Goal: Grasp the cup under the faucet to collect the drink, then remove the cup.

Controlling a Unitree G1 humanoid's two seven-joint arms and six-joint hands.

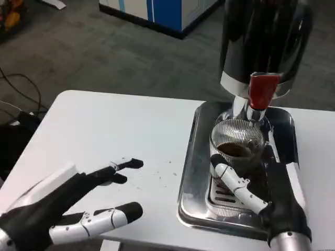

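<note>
One cup (236, 140), dark drink inside, sits on the steel tray (194, 172) under the red faucet (263, 90), at 2 o'clock on the counter (115, 136). My right robot hand (261, 191) is open beside it. My left robot hand (78, 212), at 8 o'clock, is spread, holding nothing.

We see a white table (120, 130) beneath our left hand (57, 212), dark specks (157, 175) scattered just right of its fingers, and a blue-and-white cabinet (162, 11) far ahead on the grey floor (78, 52).
</note>
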